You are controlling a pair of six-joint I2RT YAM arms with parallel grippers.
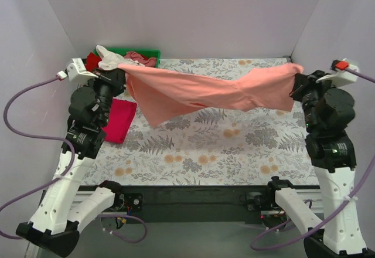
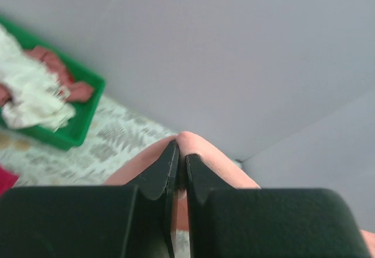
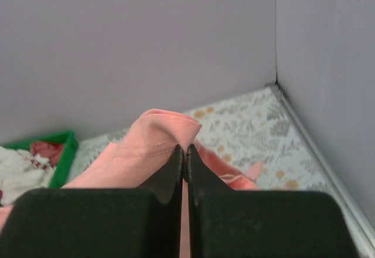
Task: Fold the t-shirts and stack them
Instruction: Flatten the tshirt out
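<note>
The large salmon-pink t-shirt [image 1: 205, 91] hangs stretched in the air between both grippers, sagging over the table's middle. My left gripper [image 1: 121, 68] is shut on its left end; the left wrist view shows the pink cloth [image 2: 202, 152] pinched at my left gripper [image 2: 180, 149]. My right gripper [image 1: 296, 76] is shut on its right end; the hem [image 3: 158, 135] bunches over my right gripper [image 3: 184, 150]. A magenta-red t-shirt [image 1: 119, 120] lies folded on the table by the left arm. White [image 1: 108, 58], dusty-rose [image 1: 139, 57] and red [image 1: 92, 61] tees lie in the tray.
A green plastic tray [image 1: 149, 53] stands at the back left corner, also in the left wrist view [image 2: 82, 120]. The table has a floral cloth [image 1: 234, 146]. Grey walls close in the back and both sides.
</note>
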